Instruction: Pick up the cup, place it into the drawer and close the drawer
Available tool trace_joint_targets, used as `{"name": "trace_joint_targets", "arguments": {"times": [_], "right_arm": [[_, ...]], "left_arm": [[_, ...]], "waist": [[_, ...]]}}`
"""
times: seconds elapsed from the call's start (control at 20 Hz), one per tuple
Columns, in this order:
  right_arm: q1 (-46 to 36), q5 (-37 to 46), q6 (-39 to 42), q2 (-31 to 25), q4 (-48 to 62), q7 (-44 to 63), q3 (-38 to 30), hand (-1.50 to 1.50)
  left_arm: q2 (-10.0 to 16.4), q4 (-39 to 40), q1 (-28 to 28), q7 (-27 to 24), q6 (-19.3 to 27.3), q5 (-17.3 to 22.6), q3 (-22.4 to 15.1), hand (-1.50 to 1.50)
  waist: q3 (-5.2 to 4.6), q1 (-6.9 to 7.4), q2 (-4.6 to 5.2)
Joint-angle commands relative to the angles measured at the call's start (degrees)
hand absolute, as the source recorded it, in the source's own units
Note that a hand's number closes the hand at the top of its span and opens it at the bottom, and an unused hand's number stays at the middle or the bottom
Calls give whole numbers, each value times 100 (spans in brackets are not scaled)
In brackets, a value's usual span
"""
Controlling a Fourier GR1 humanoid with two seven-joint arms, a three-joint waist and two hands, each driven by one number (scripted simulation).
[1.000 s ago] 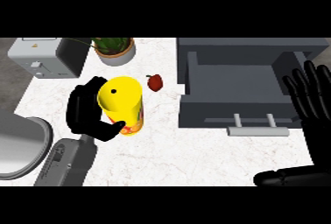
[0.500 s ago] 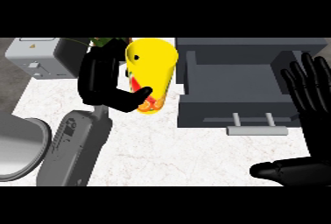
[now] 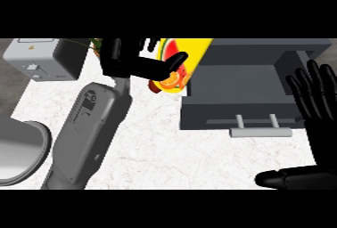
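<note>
Curving along the left edge is a grey basin point(image 3: 18, 151); above it stands a grey box point(image 3: 39, 58), its label unreadable. The left robot hand point(image 3: 130, 66) is clamped on the yellow, orange-printed cup point(image 3: 191, 49), over the white marbled desk point(image 3: 164, 147) at the open grey drawer's point(image 3: 217, 118) left wall. The right robot hand point(image 3: 319, 118) rests far right, fingers apart.

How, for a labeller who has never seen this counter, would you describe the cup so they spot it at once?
Start at the grey open drawer right of centre. At its upper left corner, by the view's top, the black left hand curls round the cup. It is the only bright yellow thing, with an orange-red print on its side; its neighbours are grey or black.
</note>
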Motion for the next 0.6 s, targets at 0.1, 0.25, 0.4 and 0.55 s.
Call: {"name": "trace_joint_targets", "arguments": {"times": [0.1, 0.25, 0.4, 0.55], "right_arm": [[88, -247, 175, -135, 78, -148, -284, -150], [-158, -50, 5, -63, 98, 94, -77, -150], [429, -150, 247, -26, -210, -138, 11, -150], [-62, -182, 214, -214, 252, -198, -339, -150]], "left_arm": [[-103, 1237, -923, -175, -13, -28, 61, 150], [-105, 1825, -1601, 3, 202, -41, 197, 150], [-106, 2287, -1541, -509, 612, 225, -323, 150], [-106, 2595, -2153, -106, 611, 287, -117, 150]], "waist": [[-1, -34, 14], [-2, -52, 22], [0, -138, 26], [1, -76, 27]]}}
